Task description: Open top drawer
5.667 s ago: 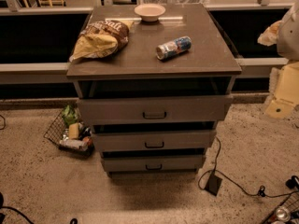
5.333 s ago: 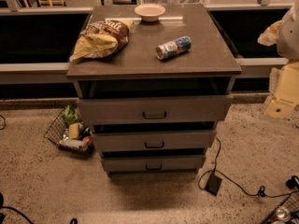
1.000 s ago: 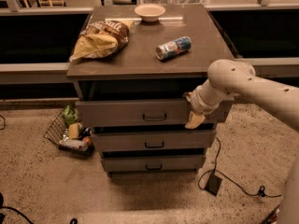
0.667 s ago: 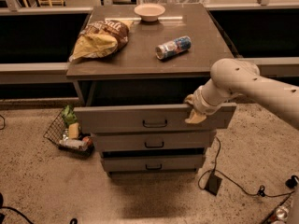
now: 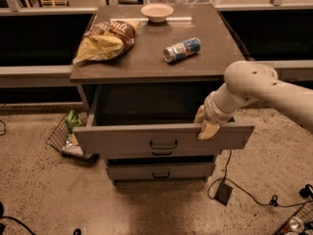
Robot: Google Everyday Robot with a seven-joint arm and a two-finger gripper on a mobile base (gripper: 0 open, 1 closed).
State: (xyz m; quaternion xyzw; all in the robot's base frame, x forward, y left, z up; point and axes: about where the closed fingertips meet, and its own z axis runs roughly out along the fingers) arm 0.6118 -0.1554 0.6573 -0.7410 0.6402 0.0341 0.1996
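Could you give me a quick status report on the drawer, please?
Gripper clamped on front edge of top drawer, right of handle. Drawer well out. Nothing in its path.

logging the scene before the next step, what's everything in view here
cabinet: one, grey-brown, centre
top drawer: one, grey-brown, standing open, dark handle at centre
lower drawers: two, grey-brown, beneath the top drawer, partly hidden
chip bag: one, yellow and brown, cabinet top, left
bowl: one, pale, cabinet top, back edge
can: one, silver with blue and red, on its side, cabinet top, right of centre
wire basket: one, dark, floor left of cabinet
power adapter: one, black, floor right of cabinet, with cable
arm: one, cream, from the right
gripper: one, cream, at the drawer front's top edge, right of handle
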